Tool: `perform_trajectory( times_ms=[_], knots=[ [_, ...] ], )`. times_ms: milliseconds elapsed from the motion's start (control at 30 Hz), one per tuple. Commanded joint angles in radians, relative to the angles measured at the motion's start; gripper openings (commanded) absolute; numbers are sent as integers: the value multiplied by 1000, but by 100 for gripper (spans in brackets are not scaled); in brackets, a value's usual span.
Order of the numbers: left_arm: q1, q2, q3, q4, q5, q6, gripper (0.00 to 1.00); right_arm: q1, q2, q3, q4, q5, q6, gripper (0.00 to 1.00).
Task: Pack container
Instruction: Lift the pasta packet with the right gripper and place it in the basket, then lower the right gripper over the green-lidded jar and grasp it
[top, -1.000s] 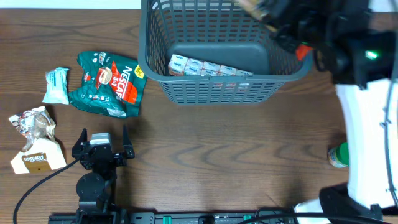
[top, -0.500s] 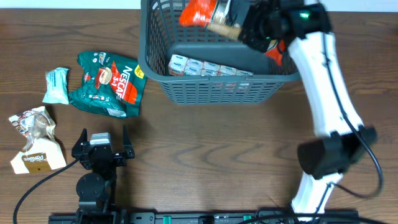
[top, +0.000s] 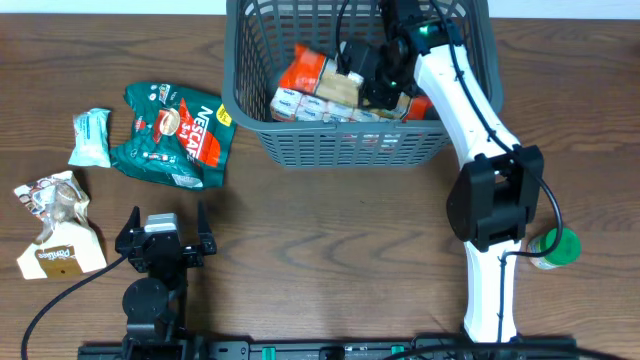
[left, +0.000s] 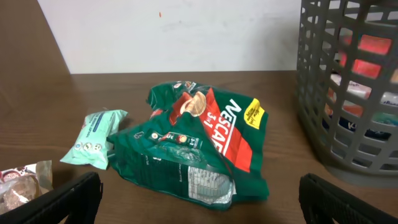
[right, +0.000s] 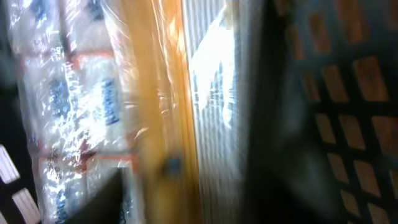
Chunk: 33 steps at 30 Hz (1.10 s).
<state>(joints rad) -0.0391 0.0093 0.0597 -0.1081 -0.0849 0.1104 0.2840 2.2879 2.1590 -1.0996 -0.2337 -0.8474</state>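
The container (top: 350, 150) is a dark grey slotted basket at the table's far edge; in the left wrist view it stands at the right (left: 348, 93). An orange-red packet (top: 308, 75) lies tilted inside it on a row of white-and-blue packs (top: 300, 103). My right gripper (top: 372, 85) is down in the basket at that packet's middle. The blurred right wrist view shows its jaws apart on either side of the orange packet (right: 161, 112). My left gripper (top: 165, 245) rests wide open near the front left, holding nothing, and faces a green Nescafe bag (left: 199, 146).
Left of the basket lie the green Nescafe bag (top: 175, 135), a small mint-green pack (top: 92, 137) and a brown-and-white packet (top: 55, 235). A green-capped jar (top: 550, 248) stands at the right beside my right arm's base. Bare wood lies in front of the basket.
My right arm swung in over the basket and lowered the orange-red packet onto the packs inside, and its jaws parted. The left arm and the items on the table did not move.
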Motion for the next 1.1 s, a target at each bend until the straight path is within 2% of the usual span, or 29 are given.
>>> perform_trajectory(
  times_ms=[0,167,367,433,567,633,700,933,1067],
  knots=[
    [5,-5,-27,-14,-2,16,98,5,-49,29,13,-40,101,99],
    [5,-5,-27,-14,-2,16,99,5,-108,95,32,-13,293,99],
    [5,-5,-27,-14,-2,16,99,-10,-220,222,35,170,612,99],
    [5,-5,-27,-14,-2,16,98,-25,-265,264,24,280,759,99],
    [5,-5,-27,-14,-2,16,99,-91,-371,303,-105,610,1231,99],
    [5,-5,-27,-14,-2,16,99,-148,-423,303,-195,670,1417,99],
    [5,-5,-27,-14,-2,16,99,-203,-460,303,-246,661,1456,99],
    [5,-5,-27,-14,-2,16,99,-367,-523,303,-405,633,1460,99],
    [5,-5,-27,-14,-2,16,98,-446,-520,289,-587,625,1645,99]
  ],
)
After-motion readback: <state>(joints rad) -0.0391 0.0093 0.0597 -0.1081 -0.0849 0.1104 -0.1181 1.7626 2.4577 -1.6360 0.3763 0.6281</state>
